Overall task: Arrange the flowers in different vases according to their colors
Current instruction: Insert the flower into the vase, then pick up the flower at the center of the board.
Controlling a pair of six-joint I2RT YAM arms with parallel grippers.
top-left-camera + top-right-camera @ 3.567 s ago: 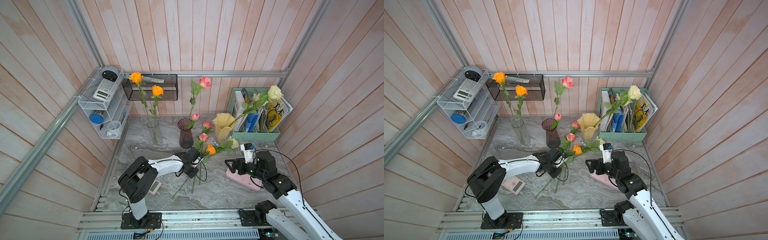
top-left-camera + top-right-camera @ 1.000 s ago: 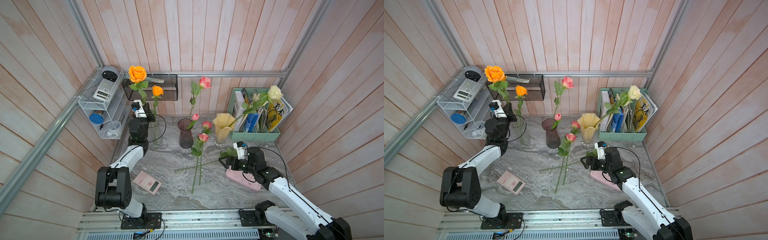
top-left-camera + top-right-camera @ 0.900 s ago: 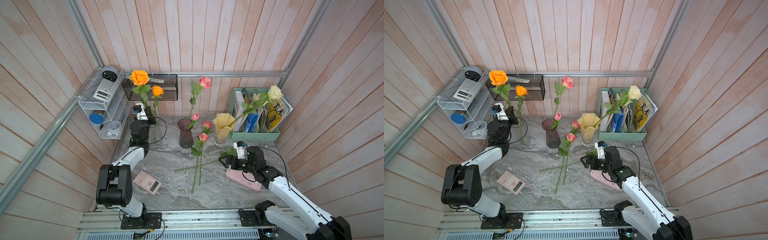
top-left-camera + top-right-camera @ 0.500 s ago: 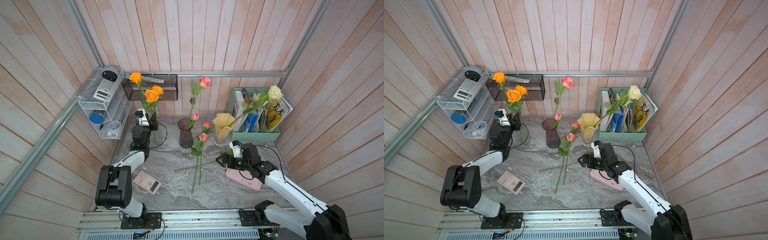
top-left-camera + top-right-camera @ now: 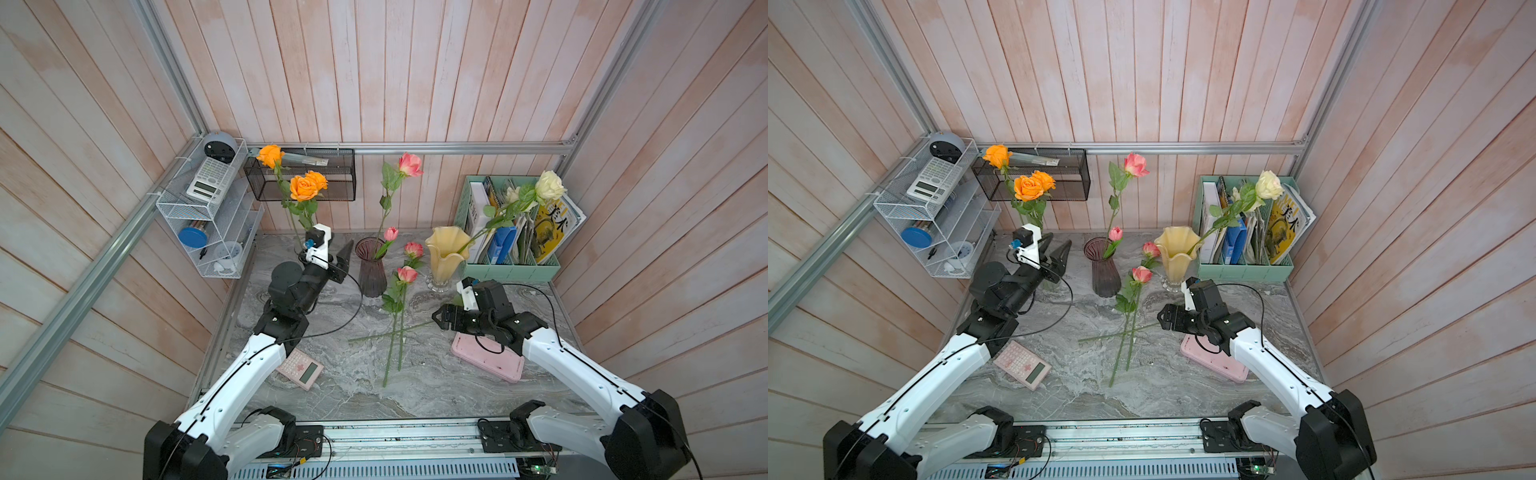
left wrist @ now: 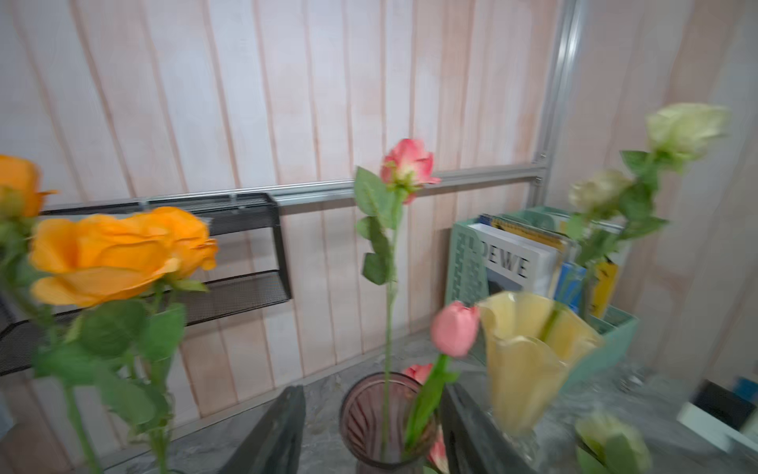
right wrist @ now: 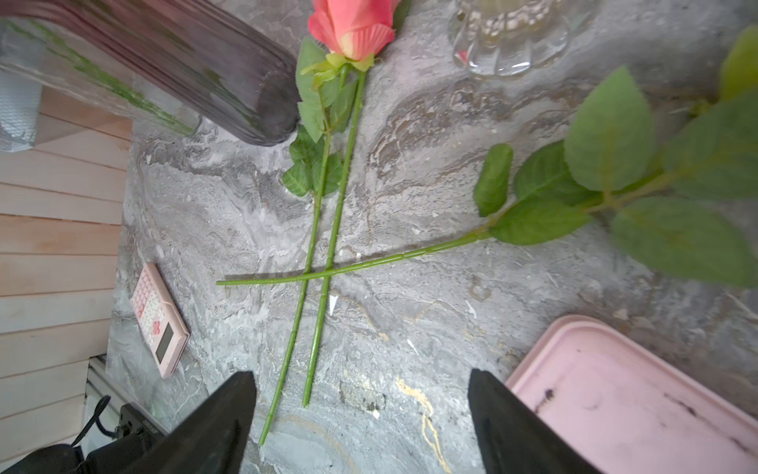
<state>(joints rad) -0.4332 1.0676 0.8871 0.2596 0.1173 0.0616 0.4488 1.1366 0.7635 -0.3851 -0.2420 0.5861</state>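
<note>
Mostly behind left pincer (image 5: 1056,242): clear vase (image 7: 123,94).

**Setting: robot lab cell, dressed as a desk corner**

Plank-look wall panels (image 5: 374,83) sat in an aluminium frame (image 5: 457,147). Both arms were mounted on a metal rail (image 5: 395,434) at the edge of a marble-look tabletop (image 5: 436,386). A wire shelf (image 5: 174,203) hung beyond the left gripper (image 5: 1056,249), and a file holder (image 5: 515,272) stood beyond the right gripper (image 5: 436,322).

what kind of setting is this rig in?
Probably a robot data-collection cell dressed as a desk nook, not a real room: panel walls on an aluminium frame, two arms mounted on a front rail, and props like the mint file holder and wire shelf.
</note>
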